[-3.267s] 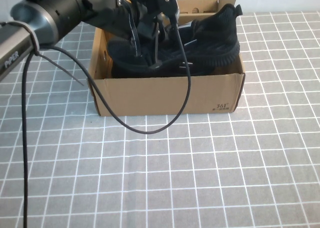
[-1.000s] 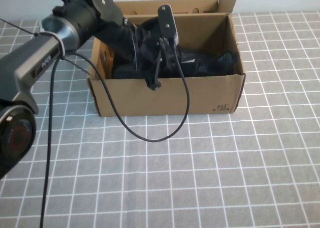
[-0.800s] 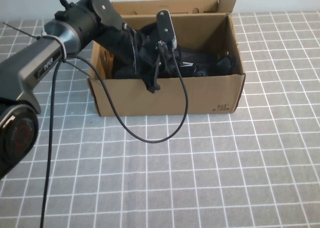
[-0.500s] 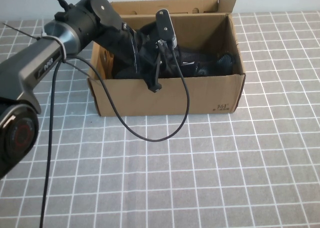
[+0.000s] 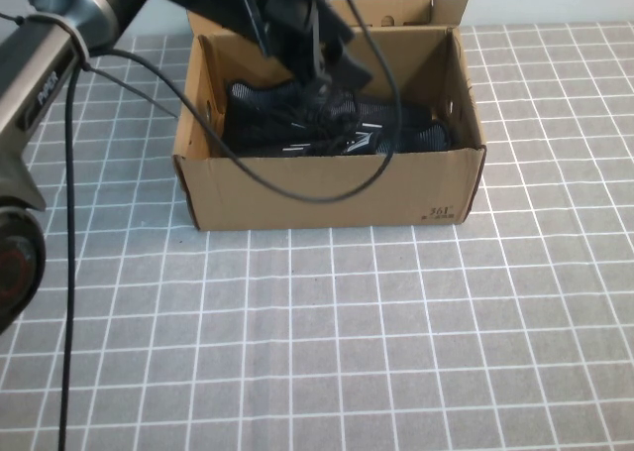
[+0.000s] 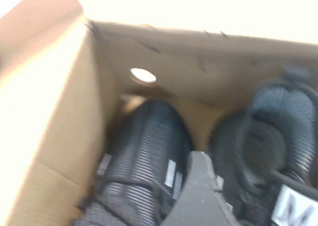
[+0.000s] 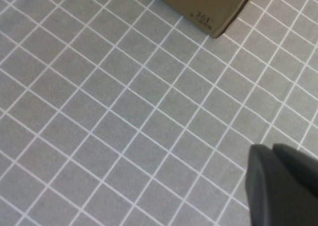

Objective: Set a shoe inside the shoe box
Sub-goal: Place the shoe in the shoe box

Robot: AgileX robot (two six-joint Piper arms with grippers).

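Black shoes [image 5: 327,129] lying inside the open box [image 5: 327,188], upper centre of the high frame, on the gridded table [image 5: 396,352]. Left gripper [image 5: 322,59] hanging over the box's middle at the top of the frame, probably clear of the shoes, fingers partly open. Right gripper [image 7: 280,186] over bare table, lower right of its wrist frame, fingers apparently pressed together.

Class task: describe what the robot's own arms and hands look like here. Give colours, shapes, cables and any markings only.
The left arm is a round metallic-grey tube with white lettering, turning black towards its hand above the shoe box. A black cable loops from it. The right hand is dark grey with rounded tips, over the grey gridded table.
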